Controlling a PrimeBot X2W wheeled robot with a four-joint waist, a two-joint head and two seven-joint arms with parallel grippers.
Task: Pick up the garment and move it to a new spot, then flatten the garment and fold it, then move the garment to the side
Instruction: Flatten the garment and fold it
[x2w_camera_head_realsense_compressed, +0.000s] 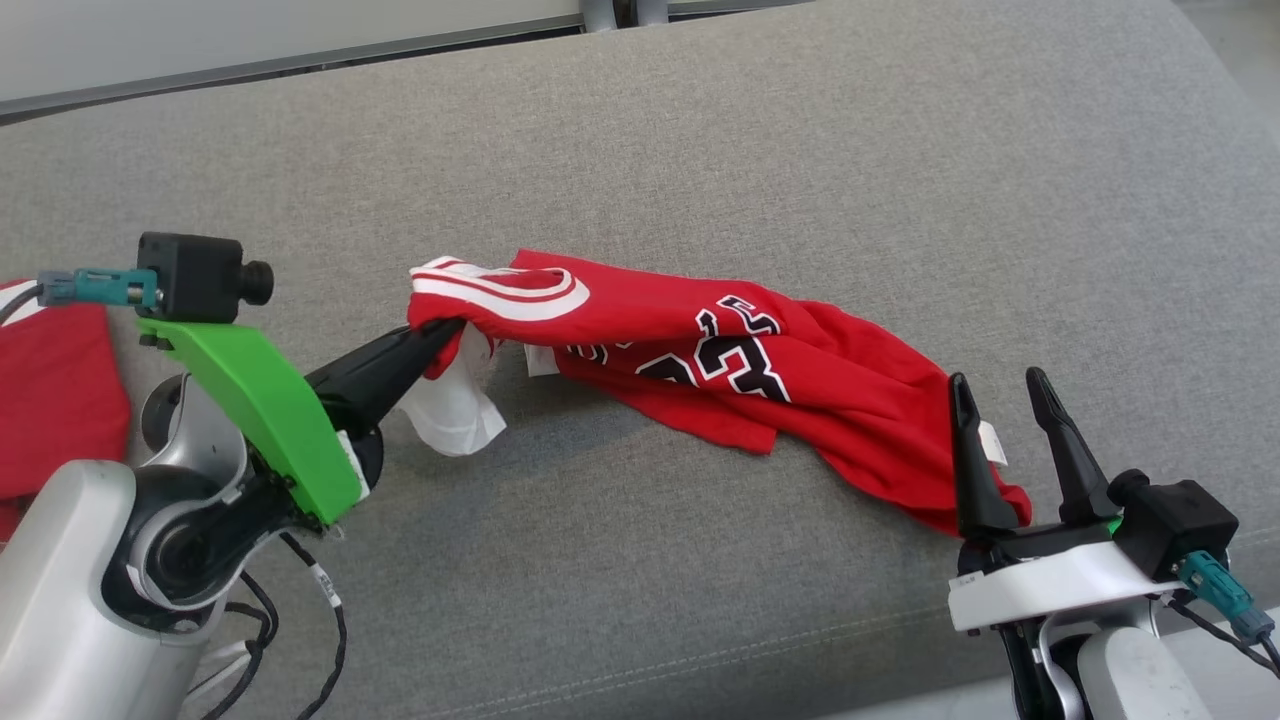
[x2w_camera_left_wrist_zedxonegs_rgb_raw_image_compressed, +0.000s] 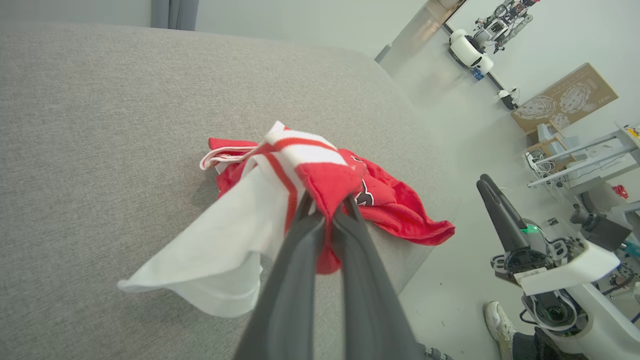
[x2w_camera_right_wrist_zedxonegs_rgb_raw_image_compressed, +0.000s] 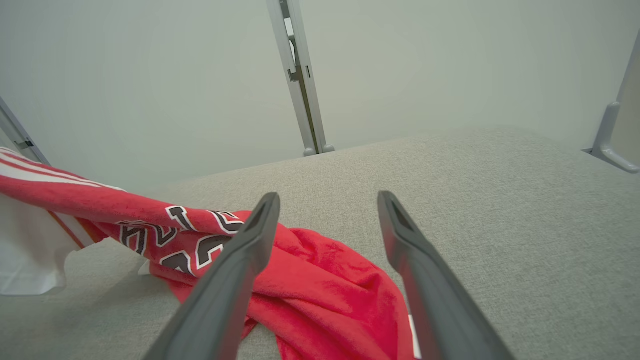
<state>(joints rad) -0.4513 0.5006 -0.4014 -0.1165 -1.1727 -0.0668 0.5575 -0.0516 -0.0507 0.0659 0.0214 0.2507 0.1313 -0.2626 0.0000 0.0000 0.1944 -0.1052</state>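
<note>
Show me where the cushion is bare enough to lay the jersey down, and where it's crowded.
Bare: the cushion behind the jersey up to its back edge, and the front strip between the left gripper and right gripper. Crowded: the far left, where another red cloth lies.

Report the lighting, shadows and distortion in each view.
Head view: even soft light, a faint shadow under the garment on the grey cushion. Left wrist view: wide-angle bend, floor tilted. Right wrist view: right gripper looms large, no glare.
</note>
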